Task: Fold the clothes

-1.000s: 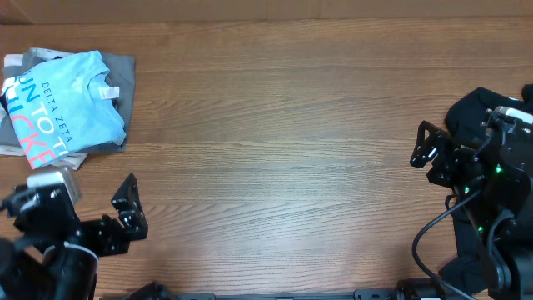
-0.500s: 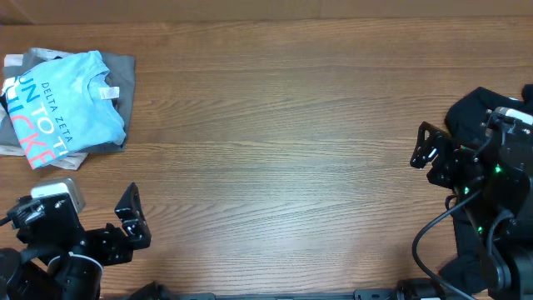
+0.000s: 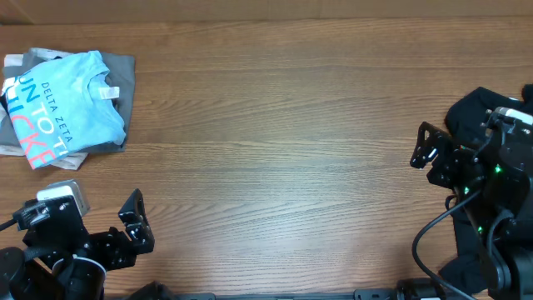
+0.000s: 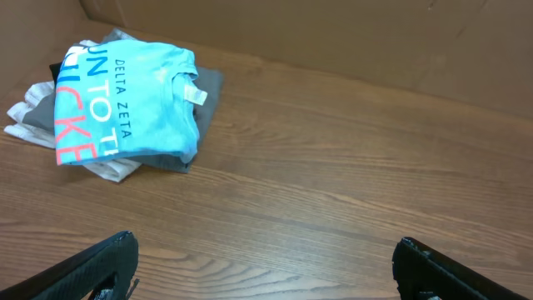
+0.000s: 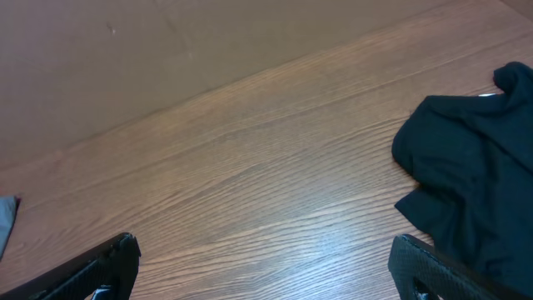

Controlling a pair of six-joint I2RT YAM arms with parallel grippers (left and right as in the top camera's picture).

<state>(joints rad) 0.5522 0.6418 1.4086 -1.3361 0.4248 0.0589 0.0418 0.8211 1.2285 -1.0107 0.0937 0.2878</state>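
Overhead view: you see the blue shirt (image 3: 71, 104) folded at the far left of the table (image 3: 275, 125). It lies on top of a grey cloth (image 3: 125, 79) and a white cloth (image 3: 12, 65), all in one small pile. The black cloth (image 5: 466, 183) lies in a loose heap at the right side, well apart from the pile.

Your left gripper (image 3: 137, 223) is at the near left edge. Its jaws are wide open and it holds nothing. It is near the pile but does not touch it. Your right gripper (image 3: 419, 148) is just beside the black cloth. Its jaws are wide open too, and it holds nothing.

Since a second ago, your left arm has slid back toward the near edge and a little to the right. Your right arm has not moved. The clothes lie just as they did.

The left wrist view shows you the shirt up close. You can read "DELTA ZETA" in small dark letters, with big red and white letters next to them, and there is a little white tag at the neck. The right wrist view does not show the shirt. It shows the black cloth, all rumpled on the wood. From overhead your right arm hides part of that cloth. Both wrist views also show a brown wall (image 4: 333, 33) behind the table.
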